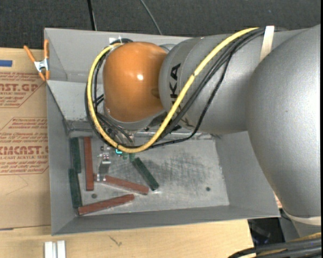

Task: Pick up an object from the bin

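Nearest the lens bulked the grey arm (269, 117), which stretched in from the right and covered much of the bin (242, 165). Yellow and black cables (177, 98) looped along it and round the orange cover (132, 79) at its wrist. Below that cover the end effector (103, 168) hung low over the bin's left part, small and metallic against the grey floor. Whether it was spread or pressed together could not be told.

It stood just to the right of a long red-brown stick (89, 165) that ran up and down the view. It was also at the left end of a slanted red-brown stick (128, 185). Whether it touched either stick could not be made out. A tilted dark green stick (145, 174) lay just right of the end effector, its upper end under the cables. Farther left, two more dark green sticks (75, 153) lay along the bin's left wall, one above the other. A third red-brown stick (106, 203) lay near the front wall, almost level and apart from the end effector.
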### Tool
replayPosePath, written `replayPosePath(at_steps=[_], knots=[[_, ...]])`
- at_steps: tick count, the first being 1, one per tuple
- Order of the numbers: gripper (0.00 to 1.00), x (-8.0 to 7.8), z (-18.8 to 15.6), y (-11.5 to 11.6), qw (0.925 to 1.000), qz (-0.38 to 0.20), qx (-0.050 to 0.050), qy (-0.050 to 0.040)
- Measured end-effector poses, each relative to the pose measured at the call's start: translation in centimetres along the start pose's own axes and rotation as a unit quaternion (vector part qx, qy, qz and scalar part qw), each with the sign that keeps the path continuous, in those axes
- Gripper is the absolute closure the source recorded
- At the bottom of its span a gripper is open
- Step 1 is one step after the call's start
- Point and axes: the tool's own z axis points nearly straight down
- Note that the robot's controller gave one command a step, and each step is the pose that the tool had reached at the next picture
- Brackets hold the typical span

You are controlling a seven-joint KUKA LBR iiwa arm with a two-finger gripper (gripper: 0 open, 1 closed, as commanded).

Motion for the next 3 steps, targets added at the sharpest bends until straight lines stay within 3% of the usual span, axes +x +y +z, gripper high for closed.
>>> replayPosePath(at_steps=[1,2,3], knots=[[0.0,-0.2,-0.4,-0.1,1.0,0.001,-0.001,-0.0037],[0.0,0.3,2.3,-0.5,1.0,0.002,-0.003,-0.0091],[0.0,3.5,10.2,-1.2,0.9988,-0.048,0.0,-0.0049]])
